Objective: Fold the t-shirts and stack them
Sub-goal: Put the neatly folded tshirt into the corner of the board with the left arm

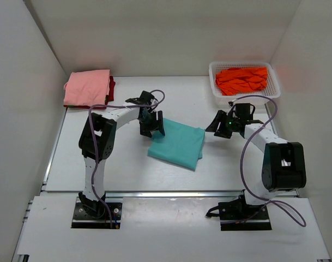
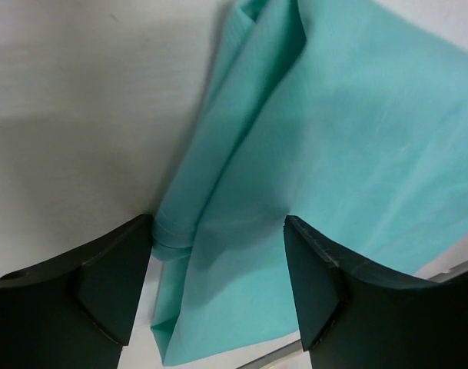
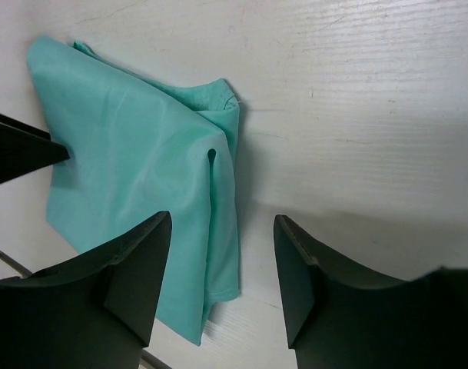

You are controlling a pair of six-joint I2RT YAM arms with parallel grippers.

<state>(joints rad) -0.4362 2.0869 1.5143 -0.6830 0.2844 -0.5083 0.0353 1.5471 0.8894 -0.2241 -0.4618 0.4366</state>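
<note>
A folded teal t-shirt lies in the middle of the table. My left gripper is open above its far left corner; the cloth shows under the jaws, not held. My right gripper is open just right of the shirt's right edge, over bare table. A folded salmon pink t-shirt lies on a dark red one at the back left. A bright orange t-shirt lies crumpled in the basket.
A white mesh basket stands at the back right. White walls close the table at the back and both sides. A metal rail runs along the table's near edge.
</note>
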